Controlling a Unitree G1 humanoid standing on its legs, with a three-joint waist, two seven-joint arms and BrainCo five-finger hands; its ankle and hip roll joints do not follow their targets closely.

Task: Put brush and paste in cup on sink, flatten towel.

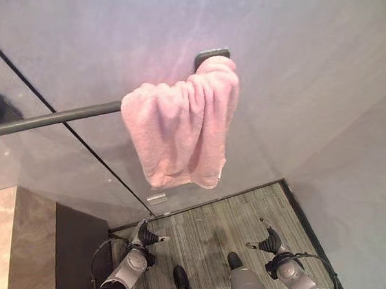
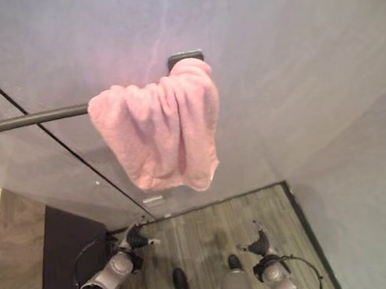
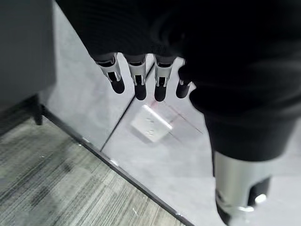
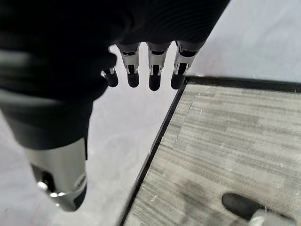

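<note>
I saw the pink towel [image 1: 183,133] bunched up at the end of the dark rail [image 1: 62,117] on the grey wall [image 1: 305,67]. Left hand [image 3: 141,75] and right hand [image 4: 150,70] hung well below the towel, fingers straight and relaxed, holding nothing, above the grey floor [image 1: 210,234].

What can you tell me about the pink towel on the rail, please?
The pink towel is soft, fluffy terry cloth, draped over the right end of a dark rail by its wall bracket. It hangs bunched in vertical folds, not spread flat, against the grey wall. Nothing but the rail touches it; neither hand is near it.
</note>
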